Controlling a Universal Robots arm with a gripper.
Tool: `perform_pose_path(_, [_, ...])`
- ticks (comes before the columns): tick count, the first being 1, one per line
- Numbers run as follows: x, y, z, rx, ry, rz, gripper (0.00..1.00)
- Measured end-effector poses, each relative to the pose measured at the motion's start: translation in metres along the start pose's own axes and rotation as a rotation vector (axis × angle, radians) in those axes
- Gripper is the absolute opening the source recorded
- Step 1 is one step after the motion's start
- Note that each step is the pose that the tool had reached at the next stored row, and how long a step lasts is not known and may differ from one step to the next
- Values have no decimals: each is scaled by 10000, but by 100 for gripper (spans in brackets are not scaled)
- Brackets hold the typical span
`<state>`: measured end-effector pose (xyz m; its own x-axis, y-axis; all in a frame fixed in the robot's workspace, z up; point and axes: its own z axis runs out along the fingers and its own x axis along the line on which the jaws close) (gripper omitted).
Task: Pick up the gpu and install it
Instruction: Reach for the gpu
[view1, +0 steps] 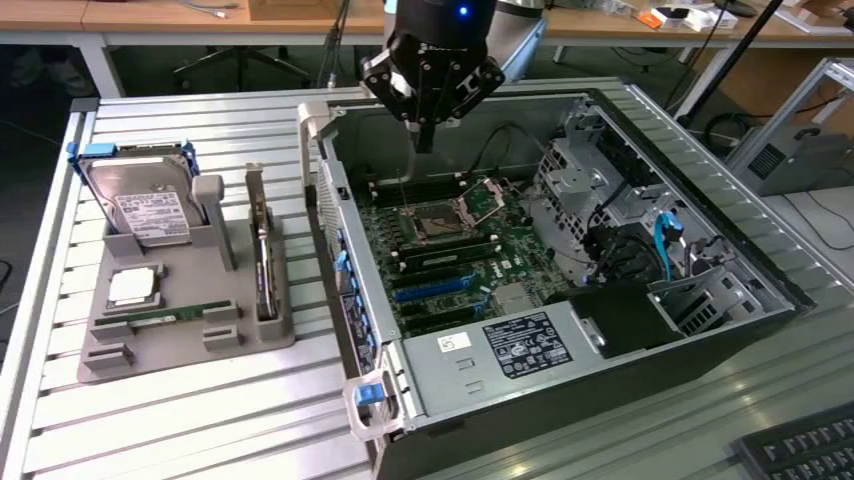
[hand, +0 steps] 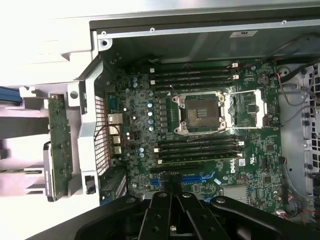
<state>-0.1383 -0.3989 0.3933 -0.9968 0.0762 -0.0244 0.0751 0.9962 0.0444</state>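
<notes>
The claw (view1: 424, 140) hangs above the open computer case (view1: 324, 190), jaws pressed together and gripping nothing. Directly beneath it lies the motherboard (view1: 441, 260) with its bare CPU socket (view1: 438, 222). The gpu (view1: 267, 255) stands on edge in the grey holder (view1: 174, 345), well apart from the claw, outside the case and beyond its side wall.

Hazards, as judged from here:
- A descent at this spot could strike the socket.
- A low traverse could clip the case wall.
- An off-centre pinch could tilt the card in its slot.
</notes>
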Motion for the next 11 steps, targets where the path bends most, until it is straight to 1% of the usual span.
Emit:
perform_pose_path(5, [10, -1, 0, 0, 0, 0, 11])
perform_pose_path(11, [48, -4, -1, 0, 0, 0, 11])
